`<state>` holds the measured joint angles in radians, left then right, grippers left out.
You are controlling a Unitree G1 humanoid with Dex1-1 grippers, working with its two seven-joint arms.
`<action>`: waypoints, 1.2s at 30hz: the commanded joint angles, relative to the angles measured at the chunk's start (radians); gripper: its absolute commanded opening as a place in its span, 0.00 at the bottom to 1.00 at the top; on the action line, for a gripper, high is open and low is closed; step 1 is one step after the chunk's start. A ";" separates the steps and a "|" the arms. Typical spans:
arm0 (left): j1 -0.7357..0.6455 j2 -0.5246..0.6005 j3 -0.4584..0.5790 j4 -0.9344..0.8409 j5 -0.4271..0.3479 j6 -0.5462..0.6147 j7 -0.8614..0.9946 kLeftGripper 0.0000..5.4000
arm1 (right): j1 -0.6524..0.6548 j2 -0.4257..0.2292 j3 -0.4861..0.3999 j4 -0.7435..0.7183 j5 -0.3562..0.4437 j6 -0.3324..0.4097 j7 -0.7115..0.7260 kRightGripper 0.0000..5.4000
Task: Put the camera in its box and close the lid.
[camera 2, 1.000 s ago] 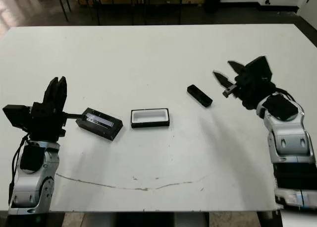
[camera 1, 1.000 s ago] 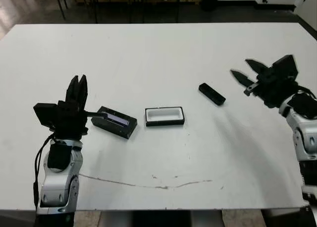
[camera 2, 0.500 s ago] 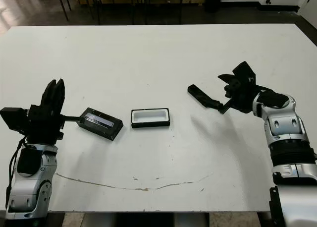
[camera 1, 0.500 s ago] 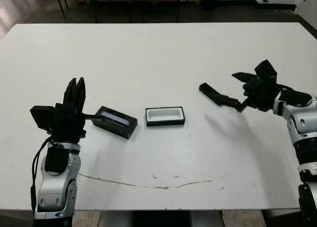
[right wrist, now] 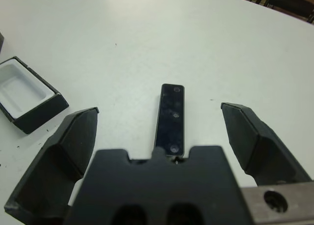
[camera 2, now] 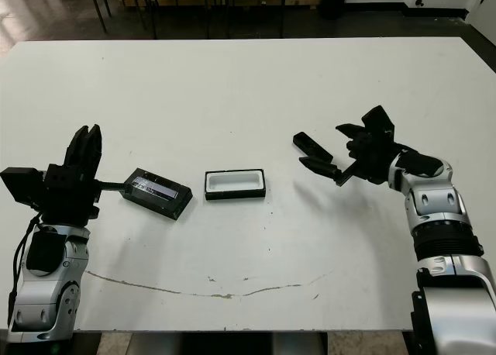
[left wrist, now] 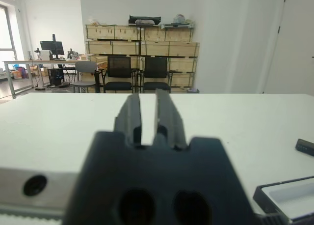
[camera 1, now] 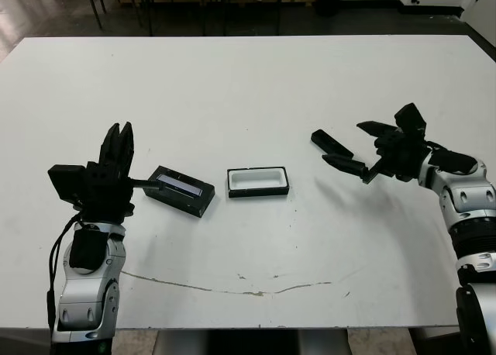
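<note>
Two fingers of my right gripper (right wrist: 159, 131) are spread wide and hold nothing, one on either side of the camera (right wrist: 170, 119). It is a slim black bar with small round dots along its flat top, lying on the white table (camera 1: 232, 91), its long axis running straight away from my palm. Farther off sits the white-lined box (camera 1: 258, 181).
</note>
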<state>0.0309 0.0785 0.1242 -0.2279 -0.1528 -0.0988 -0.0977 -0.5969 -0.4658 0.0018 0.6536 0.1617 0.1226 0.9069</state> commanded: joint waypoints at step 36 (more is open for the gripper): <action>0.026 0.009 0.008 0.035 0.014 -0.006 -0.011 0.00 | 0.015 0.058 0.020 0.086 -0.070 0.038 -0.110 0.37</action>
<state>0.0422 0.0789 0.1305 -0.2089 -0.1402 -0.1148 -0.1053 -0.5957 -0.4087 0.0238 0.7210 0.0957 0.1442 0.8061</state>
